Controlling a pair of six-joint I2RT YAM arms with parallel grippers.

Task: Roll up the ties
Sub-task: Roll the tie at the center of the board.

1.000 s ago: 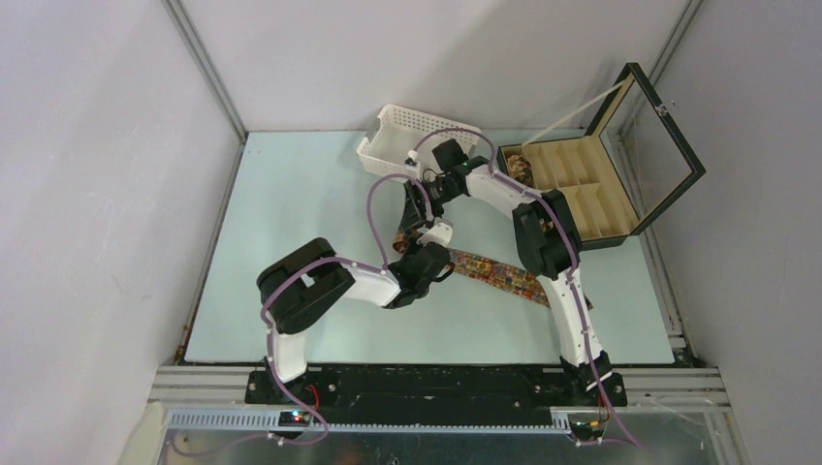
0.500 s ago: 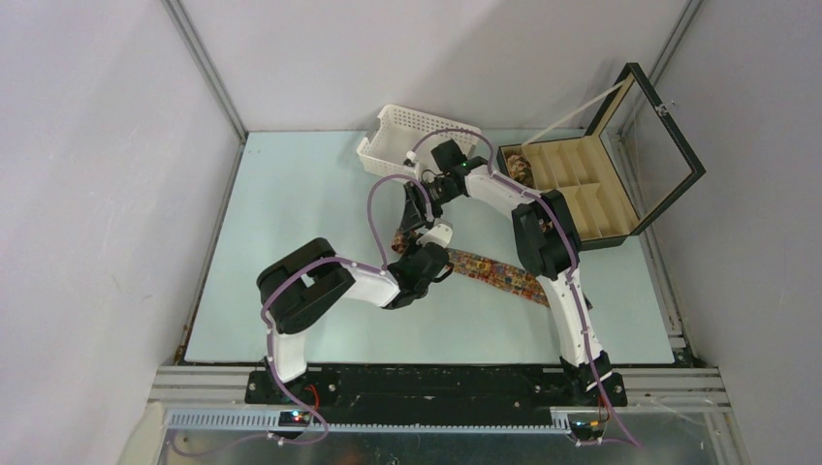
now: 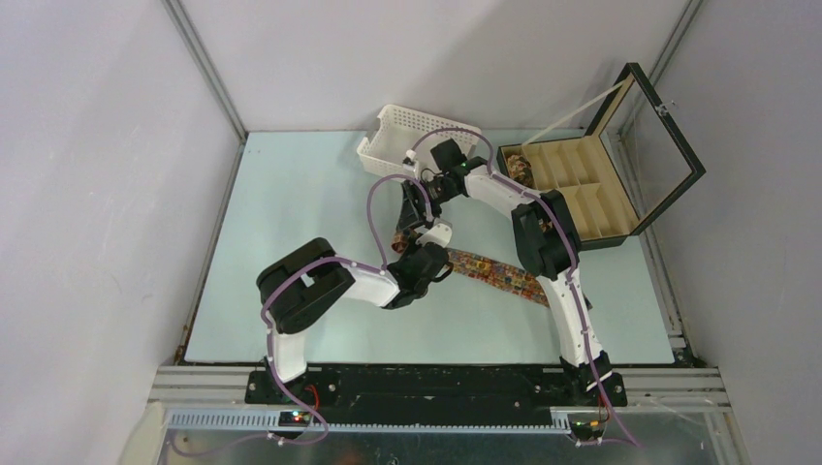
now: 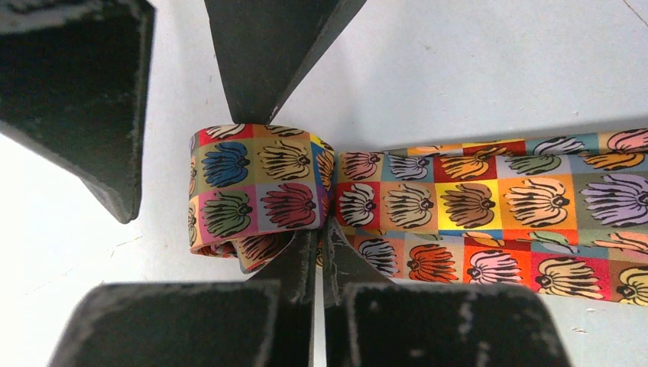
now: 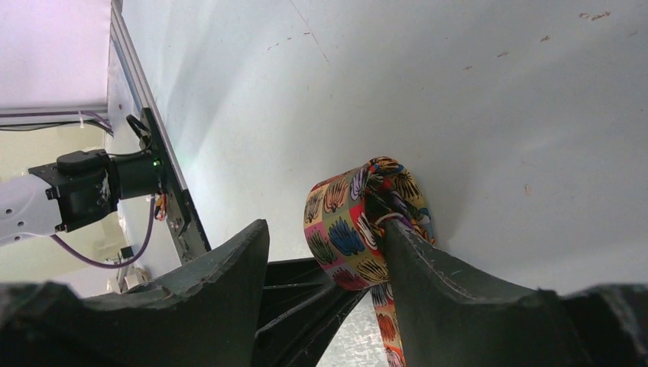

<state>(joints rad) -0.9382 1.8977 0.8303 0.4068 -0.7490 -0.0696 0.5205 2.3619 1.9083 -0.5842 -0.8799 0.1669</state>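
Note:
A tie printed with coloured squares lies on the table, one end wound into a coil [image 4: 256,187] and the rest a flat strip [image 4: 497,214] running right [image 3: 499,274]. My left gripper [image 4: 322,233] is shut, its tips pushed into the near end of the coil where it meets the strip, pinching the fabric. My right gripper [image 5: 322,225] stands open over the coil [image 5: 344,229]. One of its fingers [image 5: 451,290] presses into the coil's far end and the other [image 5: 206,306] stays apart from it. In the top view both grippers partly hide the coil.
A white perforated basket [image 3: 412,136] stands at the back of the table. Right of it is the black compartmented box [image 3: 582,189] with its glass lid raised and a rolled tie [image 3: 519,167] in one compartment. Grey walls enclose the table.

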